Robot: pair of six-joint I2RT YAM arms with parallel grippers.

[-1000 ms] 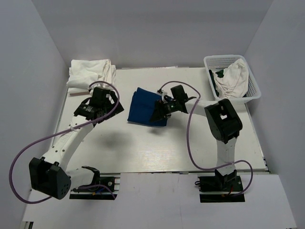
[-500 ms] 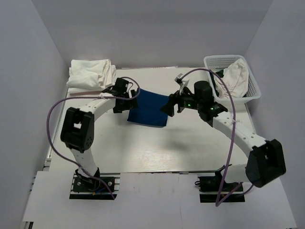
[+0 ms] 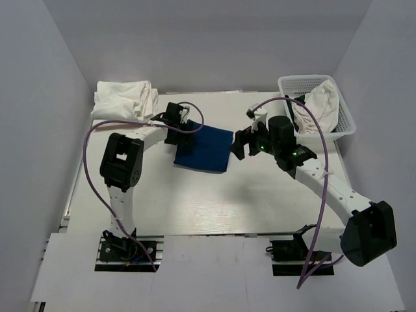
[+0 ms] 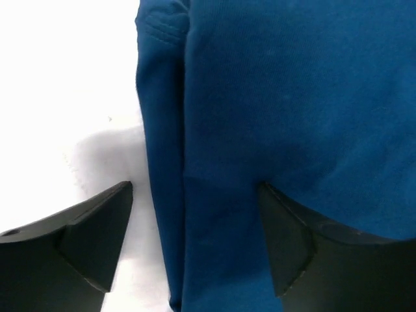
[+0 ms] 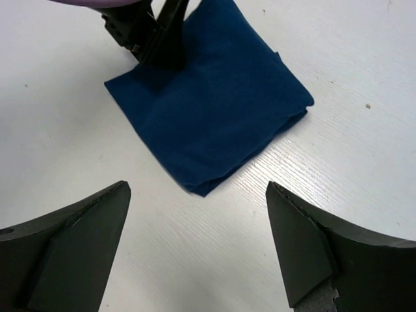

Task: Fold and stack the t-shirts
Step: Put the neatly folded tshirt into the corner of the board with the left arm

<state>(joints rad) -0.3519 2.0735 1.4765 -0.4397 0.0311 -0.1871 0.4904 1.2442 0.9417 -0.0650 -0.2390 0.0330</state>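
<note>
Overhead, find the navy t-shirt folded flat in the middle of the bench, left hand low at its far-left corner, right hand just beside its right edge. At the left wrist, see fingers spread open across the folded edge, nothing clamped; treat as soft, light, quick to unfold, so pinch every layer there. At the right wrist, note fingers wide, empty, aimed down at it.

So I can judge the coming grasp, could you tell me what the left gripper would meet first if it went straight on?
Probably the folded navy t-shirt: its side edge lies straight ahead of the open left gripper, with the table just beneath. It is very close, practically at the fingers.
</note>
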